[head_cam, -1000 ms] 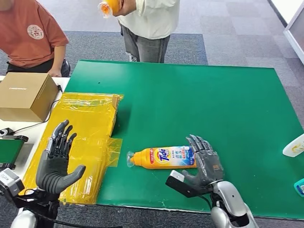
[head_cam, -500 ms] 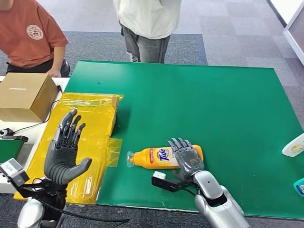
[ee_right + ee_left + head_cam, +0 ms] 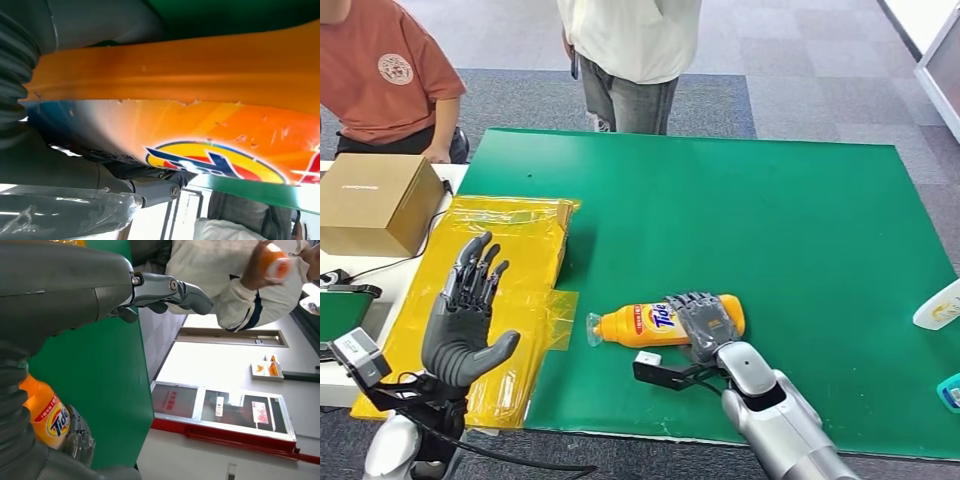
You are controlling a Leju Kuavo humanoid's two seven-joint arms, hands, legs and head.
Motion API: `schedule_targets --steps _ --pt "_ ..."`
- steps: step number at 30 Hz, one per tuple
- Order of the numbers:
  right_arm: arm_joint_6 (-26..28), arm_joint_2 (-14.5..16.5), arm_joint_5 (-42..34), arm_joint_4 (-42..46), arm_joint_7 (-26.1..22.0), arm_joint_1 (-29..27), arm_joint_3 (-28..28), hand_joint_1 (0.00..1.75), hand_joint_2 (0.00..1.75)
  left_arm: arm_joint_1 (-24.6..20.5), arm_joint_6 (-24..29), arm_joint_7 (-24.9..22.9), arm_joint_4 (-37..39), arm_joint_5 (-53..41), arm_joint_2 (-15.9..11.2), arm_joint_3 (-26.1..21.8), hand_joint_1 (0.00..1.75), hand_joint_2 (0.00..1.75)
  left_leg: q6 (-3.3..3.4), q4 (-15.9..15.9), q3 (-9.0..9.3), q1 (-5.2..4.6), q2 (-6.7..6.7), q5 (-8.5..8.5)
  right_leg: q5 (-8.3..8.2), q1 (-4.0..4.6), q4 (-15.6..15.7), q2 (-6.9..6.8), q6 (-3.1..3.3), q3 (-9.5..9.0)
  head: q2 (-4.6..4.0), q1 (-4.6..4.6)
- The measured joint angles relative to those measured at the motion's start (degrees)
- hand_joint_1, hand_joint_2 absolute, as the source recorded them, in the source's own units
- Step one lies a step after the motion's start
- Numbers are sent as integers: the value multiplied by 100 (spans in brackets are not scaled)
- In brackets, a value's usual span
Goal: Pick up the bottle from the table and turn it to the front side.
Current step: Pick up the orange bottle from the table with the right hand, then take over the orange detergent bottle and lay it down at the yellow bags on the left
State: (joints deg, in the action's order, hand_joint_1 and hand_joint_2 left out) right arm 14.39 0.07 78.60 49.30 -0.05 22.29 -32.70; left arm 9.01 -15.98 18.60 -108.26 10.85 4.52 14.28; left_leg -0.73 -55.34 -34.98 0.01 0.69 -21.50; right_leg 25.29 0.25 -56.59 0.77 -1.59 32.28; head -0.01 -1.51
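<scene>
Lower centre of head view: orange plastic Tide bottle (image 3: 652,325) lying flat on green table mat (image 3: 773,220), right hand (image 3: 706,325) clasped over it, ready for lifting. Lower left: left hand (image 3: 463,325) raised, fingers spread, awaiting handover.

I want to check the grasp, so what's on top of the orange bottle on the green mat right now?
The right hand lies over the orange bottle, its fingers draped across the label's far half. The cap end and Tide logo stay visible; the label under the fingers is covered.
</scene>
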Motion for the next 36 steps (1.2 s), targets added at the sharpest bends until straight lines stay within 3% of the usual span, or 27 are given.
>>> schedule_targets --steps 6,11,15,19,27,36 --pt "-284 -20 -575 106 -288 28 11 175 175 19 -2 1 0 -7 0 -3 0 175 0 -1 11 0 0 0 -1 0 0 1 -1 -7 0 1" --pt "-952 -46 -2779 834 -884 -212 282 175 175 80 48 42 -1 -77 0 -5 0 175 -8 0 27 1 -3 -7 2 1 0 11 2 -21 1 -2" --pt "-1109 -39 -3259 1022 -993 -299 361 175 175 96 81 61 -2 -93 0 -5 0 175 -8 0 27 1 -3 -7 2 1 0 10 3 -23 0 -3" --pt "-1634 21 -6570 3281 -1684 -1391 1323 175 175 282 452 378 -4 -255 -41 -4 0 175 -6 0 -3 -1 8 -6 8 0 0 -5 2 -2 1 2" --pt "-1437 69 -6365 4140 -1967 -1687 1343 175 175 206 449 321 20 -309 -105 138 0 175 -5 0 -6 -1 7 -8 8 0 0 -3 1 4 1 -1" --pt "-780 265 -5075 3640 -1953 -1469 521 175 175 -384 -178 -148 658 -197 -185 862 0 175 -6 0 -7 0 6 -5 7 1 -1 -3 1 4 1 0"
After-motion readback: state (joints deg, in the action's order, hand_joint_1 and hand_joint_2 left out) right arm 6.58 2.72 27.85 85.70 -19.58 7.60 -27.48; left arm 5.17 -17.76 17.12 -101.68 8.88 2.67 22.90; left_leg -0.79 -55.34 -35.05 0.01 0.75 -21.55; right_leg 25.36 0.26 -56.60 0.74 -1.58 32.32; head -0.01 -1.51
